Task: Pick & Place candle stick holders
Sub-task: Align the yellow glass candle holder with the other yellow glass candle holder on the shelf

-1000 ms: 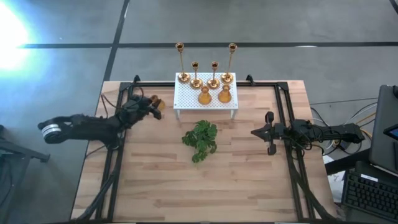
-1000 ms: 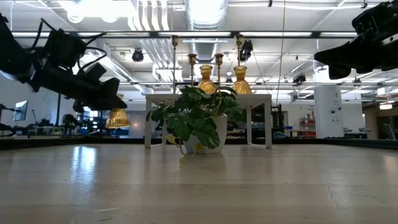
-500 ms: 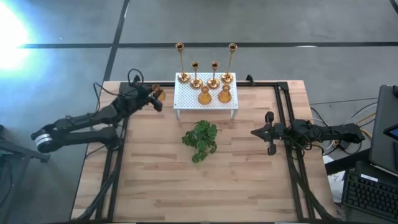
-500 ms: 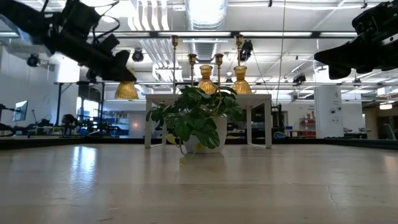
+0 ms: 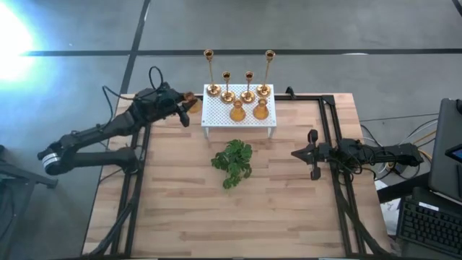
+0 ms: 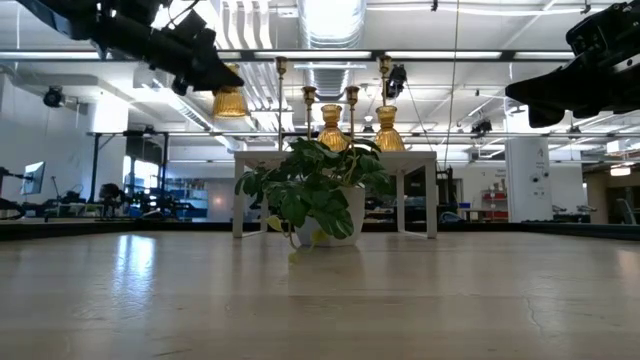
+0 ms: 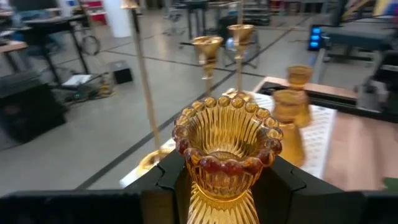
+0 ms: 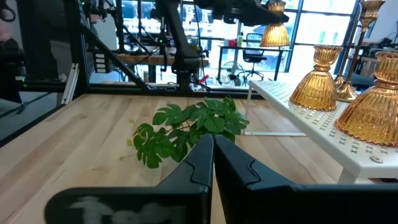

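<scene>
as the left gripper (image 5: 182,108) clamped a squat holder (image 7: 227,146) high beside the stand (image 5: 216,119), it risked toppling the tall stems (image 5: 208,72); the right gripper (image 5: 302,154) waited shut.

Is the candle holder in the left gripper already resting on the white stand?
No: in the low view the held squat holder hangs in the left gripper, above and beside the white stand.

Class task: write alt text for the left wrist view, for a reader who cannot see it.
A ribbed gold holder with a beaded rim fills the centre, held in the left pincer. Beyond it, more gold holders stand on a white perforated stand.
</scene>
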Robot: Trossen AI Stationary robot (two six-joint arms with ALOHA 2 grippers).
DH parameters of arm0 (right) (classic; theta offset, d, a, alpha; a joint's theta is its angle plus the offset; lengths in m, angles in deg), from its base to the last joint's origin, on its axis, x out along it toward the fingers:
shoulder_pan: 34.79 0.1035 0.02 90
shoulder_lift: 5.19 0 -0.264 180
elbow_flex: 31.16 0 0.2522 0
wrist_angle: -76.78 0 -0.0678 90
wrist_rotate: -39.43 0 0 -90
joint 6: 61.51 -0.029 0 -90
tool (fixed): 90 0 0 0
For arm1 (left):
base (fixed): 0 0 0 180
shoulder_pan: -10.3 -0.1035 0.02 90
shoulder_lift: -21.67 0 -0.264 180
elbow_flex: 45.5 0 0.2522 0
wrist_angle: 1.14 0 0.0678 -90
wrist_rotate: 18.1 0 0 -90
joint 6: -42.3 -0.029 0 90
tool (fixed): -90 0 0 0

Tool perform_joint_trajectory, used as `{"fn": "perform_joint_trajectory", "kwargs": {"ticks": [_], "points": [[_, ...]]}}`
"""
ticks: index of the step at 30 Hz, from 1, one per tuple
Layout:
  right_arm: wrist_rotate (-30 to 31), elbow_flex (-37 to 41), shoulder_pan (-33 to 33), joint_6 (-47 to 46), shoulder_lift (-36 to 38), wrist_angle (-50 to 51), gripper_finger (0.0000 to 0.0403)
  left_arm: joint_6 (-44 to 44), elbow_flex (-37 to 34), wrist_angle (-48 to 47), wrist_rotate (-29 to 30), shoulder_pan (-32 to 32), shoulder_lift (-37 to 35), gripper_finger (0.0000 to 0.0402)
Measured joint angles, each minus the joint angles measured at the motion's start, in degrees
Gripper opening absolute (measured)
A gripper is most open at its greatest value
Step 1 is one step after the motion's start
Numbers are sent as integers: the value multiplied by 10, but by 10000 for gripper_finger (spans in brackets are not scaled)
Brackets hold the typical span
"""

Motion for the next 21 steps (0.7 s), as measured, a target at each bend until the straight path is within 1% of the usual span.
{"fn": "perform_joint_trajectory", "kwargs": {"ticks": [3, 8, 14, 21], "points": [[0, 0, 0, 0, 0, 0, 9, -4, 11, -1, -28, 0, 16, 128], [0, 0, 0, 0, 0, 0, 8, -16, 35, 1, -56, 0, 48, 128], [0, 0, 0, 0, 0, 0, 9, -21, 60, 26, -101, 0, 92, 128], [0, 0, 0, 0, 0, 0, 9, -37, 88, 30, -134, 0, 138, 128]]}}
